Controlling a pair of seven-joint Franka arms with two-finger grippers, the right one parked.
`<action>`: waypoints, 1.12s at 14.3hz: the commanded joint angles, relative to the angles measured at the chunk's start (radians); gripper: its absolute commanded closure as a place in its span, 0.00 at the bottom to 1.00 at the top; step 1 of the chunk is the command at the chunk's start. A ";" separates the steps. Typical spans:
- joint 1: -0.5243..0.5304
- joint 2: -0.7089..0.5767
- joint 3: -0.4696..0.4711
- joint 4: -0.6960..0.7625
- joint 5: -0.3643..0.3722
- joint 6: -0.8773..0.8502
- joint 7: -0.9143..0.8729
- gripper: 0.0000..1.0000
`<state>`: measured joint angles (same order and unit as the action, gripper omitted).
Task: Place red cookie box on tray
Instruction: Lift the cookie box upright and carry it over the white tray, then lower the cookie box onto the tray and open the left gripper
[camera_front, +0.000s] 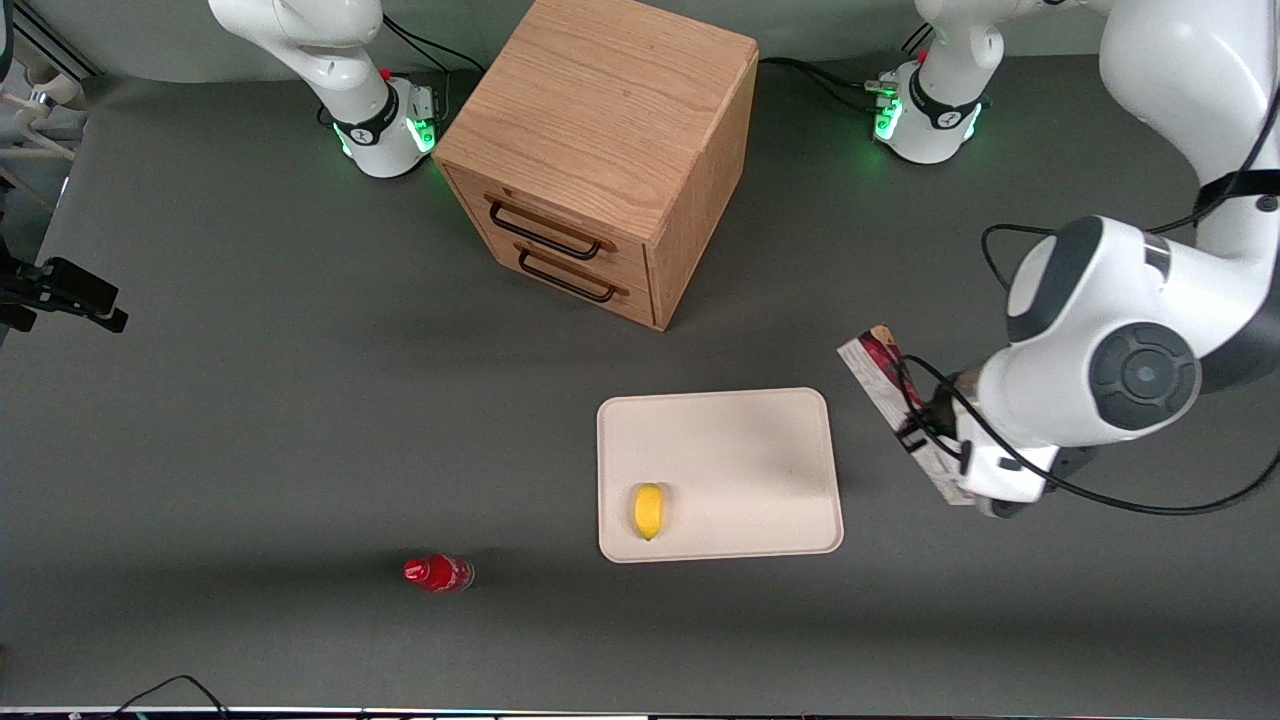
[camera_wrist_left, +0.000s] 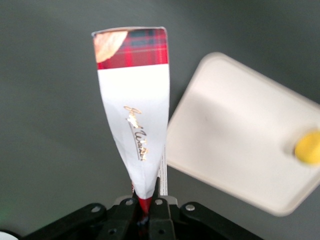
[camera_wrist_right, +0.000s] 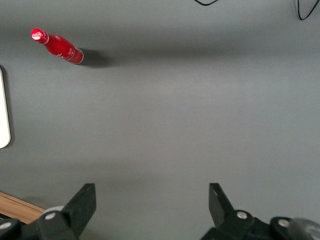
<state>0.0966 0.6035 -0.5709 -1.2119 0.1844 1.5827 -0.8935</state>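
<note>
Your left gripper (camera_wrist_left: 146, 212) pinches the long red-and-white cardboard cookie box (camera_wrist_left: 135, 110), lifted at the cream rectangular tray's (camera_front: 740, 440) three o'clock; carry it over, avoiding the lemon (camera_front: 649, 510).

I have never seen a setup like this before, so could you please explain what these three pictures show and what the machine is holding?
These are two white robot arms bolted to a dark grey table. One picture looks down at them from the front; the other two come from cameras on each arm's wrist.

The working arm's gripper hangs above the table, beside the tray toward the working arm's end. Its fingers are shut on the middle of the red cookie box, a slim box with a white face and tartan end, not yet over the tray.

A yellow lemon lies on the cream tray. A small red bottle lies on the table, and a wooden drawer cabinet stands farther from the front camera.
</note>
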 joint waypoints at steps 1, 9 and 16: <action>-0.015 0.082 -0.044 -0.003 0.012 0.025 0.134 1.00; -0.040 0.252 -0.041 -0.035 0.036 0.295 0.188 1.00; -0.038 0.269 -0.026 -0.097 0.078 0.304 0.186 0.00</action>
<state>0.0576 0.8954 -0.6002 -1.2912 0.2503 1.8898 -0.6990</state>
